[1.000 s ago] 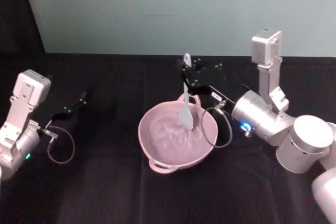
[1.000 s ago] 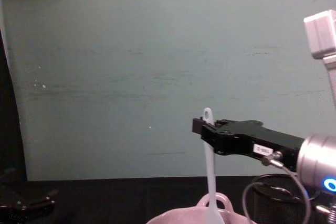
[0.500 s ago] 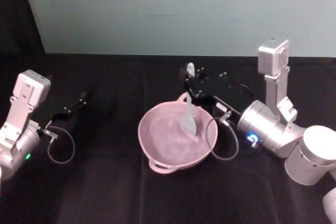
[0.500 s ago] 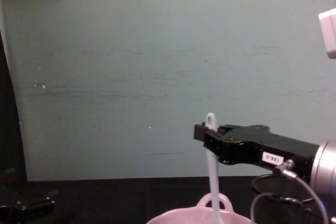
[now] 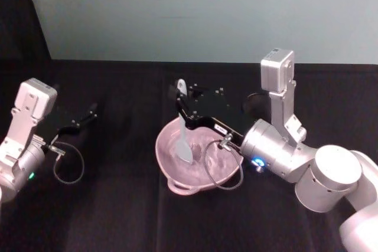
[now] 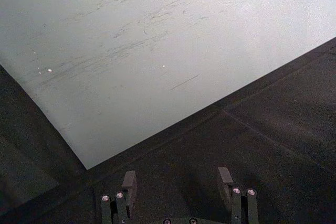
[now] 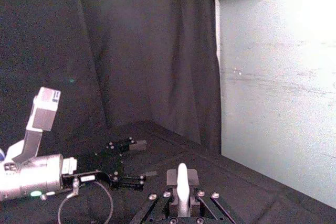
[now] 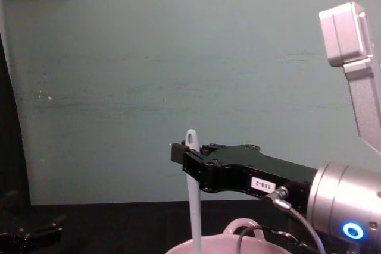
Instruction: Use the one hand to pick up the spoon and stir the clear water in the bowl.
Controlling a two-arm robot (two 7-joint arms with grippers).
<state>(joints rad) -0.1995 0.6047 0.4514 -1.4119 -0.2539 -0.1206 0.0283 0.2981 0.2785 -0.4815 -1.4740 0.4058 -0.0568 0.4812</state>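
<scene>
Right tool point(image 5: 181, 100) clamped on spoon point(image 5: 185, 140) handle, blade down in the pink bowl point(image 5: 204, 179) at bench point(image 5: 118, 216) centre, left part of bowl. Left tool point(image 6: 177, 184) parked far left, jaws wide.

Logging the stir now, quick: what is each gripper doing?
Right gripper: shut on the spoon, blade in the bowl.
Left gripper: open, holding nothing.

The white plastic long-handled spoon point(image 5: 185, 131) stands nearly upright, its flat squarish blade dipped at about nine o'clock inside the pale pink round bowl point(image 5: 227, 172), pinched near its looped top by the black flat-jawed right gripper point(image 5: 180, 100).
</scene>
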